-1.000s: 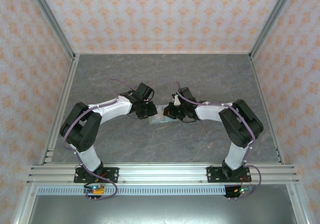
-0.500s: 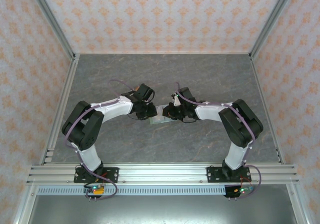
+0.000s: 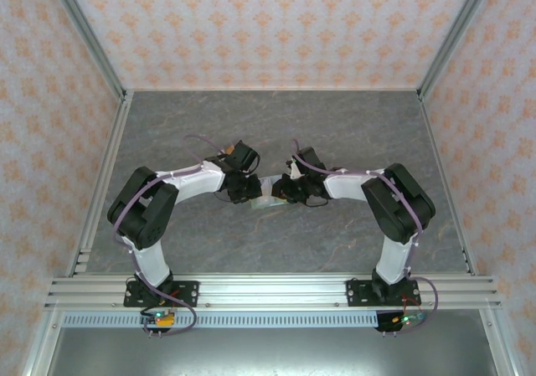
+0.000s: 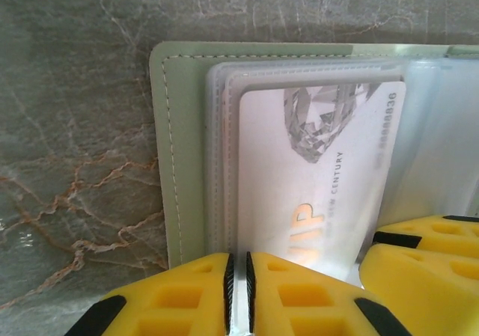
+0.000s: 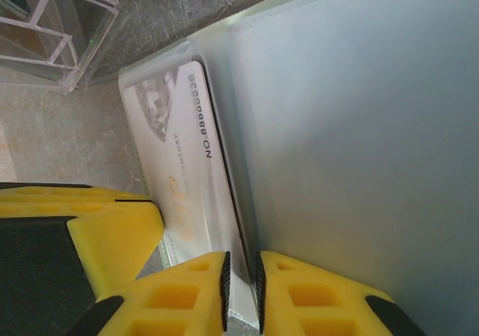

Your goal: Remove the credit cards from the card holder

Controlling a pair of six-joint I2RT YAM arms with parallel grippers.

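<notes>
Sheathing whitish card (image 4: 314, 179), clear sleeve (image 4: 222, 164) of card holder (image 4: 179, 149).

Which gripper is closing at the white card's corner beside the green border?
The left gripper: its fingers are closing around a thin clear edge there, by the card holder's green border; the right gripper is slightly open at a sleeve past the white card's other side.

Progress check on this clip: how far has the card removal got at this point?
Done: the card holder lies open on the table. In hand: nothing; the left pincer and right pincer are each slightly open at a thin edge of the clear sleeves, by the whitish card. Left: that card sits inside its sleeve, so no card looks pulled out yet.
</notes>
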